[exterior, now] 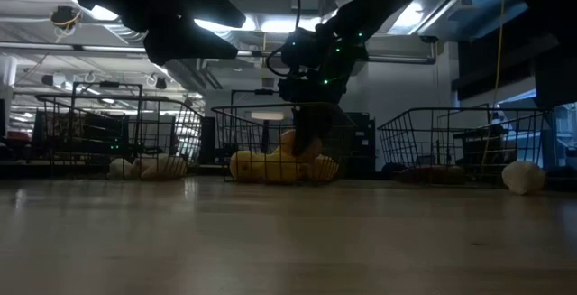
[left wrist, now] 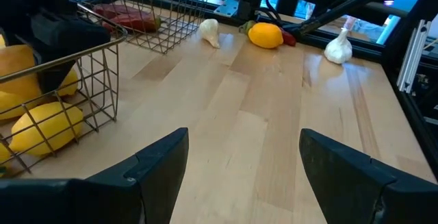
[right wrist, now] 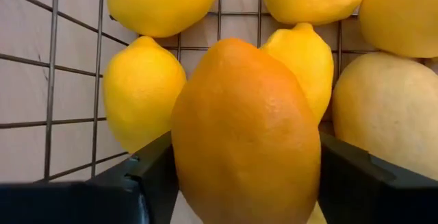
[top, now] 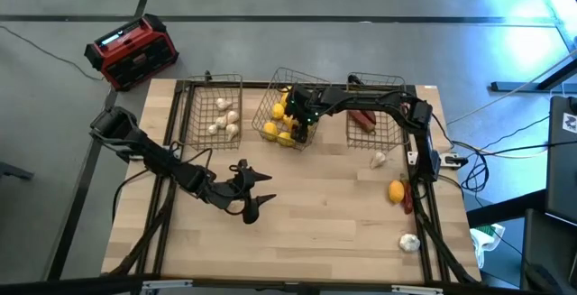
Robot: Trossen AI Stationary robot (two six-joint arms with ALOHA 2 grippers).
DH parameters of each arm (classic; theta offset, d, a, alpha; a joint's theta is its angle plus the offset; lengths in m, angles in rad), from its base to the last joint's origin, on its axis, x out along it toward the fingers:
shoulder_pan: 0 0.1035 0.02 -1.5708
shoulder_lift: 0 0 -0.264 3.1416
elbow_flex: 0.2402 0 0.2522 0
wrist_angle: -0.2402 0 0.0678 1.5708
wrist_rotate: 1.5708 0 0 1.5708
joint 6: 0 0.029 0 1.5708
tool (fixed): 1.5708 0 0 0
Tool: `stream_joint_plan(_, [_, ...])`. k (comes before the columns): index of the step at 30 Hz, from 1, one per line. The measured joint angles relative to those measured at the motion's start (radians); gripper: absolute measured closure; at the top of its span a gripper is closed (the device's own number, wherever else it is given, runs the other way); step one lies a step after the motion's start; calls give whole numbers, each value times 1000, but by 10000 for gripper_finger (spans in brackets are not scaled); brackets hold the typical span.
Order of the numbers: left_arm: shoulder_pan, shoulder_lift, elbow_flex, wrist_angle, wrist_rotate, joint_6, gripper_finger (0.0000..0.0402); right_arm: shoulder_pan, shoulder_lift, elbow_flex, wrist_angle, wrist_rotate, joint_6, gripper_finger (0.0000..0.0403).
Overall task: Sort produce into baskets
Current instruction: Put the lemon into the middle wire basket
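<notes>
Release matters now: your right gripper (right wrist: 243, 176), jaws flanking the orange lemon (right wrist: 245, 135) (grip uncertain) over the middle basket (top: 267, 106), should spread wider before lifting, while the left gripper (left wrist: 243, 159) waits open and empty.

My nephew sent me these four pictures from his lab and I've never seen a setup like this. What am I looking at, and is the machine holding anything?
It is a robot with two dark arms at a wooden table, sorting produce into three wire baskets. One picture looks straight down from above, one looks level across the tabletop, and two come from cameras on the arms' wrists.

The left basket holds white bulbs, the middle basket lemons, the right basket dark red pieces. Loose on the table are a lemon, two white bulbs and a red piece.

The right gripper reaches into the middle basket with an orange fruit between its fingers; whether it grips it or is letting go, I cannot tell. The left gripper hangs open over bare table, holding nothing.
</notes>
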Motion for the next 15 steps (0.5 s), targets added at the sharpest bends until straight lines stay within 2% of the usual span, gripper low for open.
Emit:
stream_joint_plan(7, [0, 0, 0, 0, 0, 0, 126, 0, 0, 0, -1, 0, 0, 93])
stream_joint_plan(15, [0, 0, 0, 0, 0, 0, 126, 1, -20, 0, -29, 1, -9, 84])
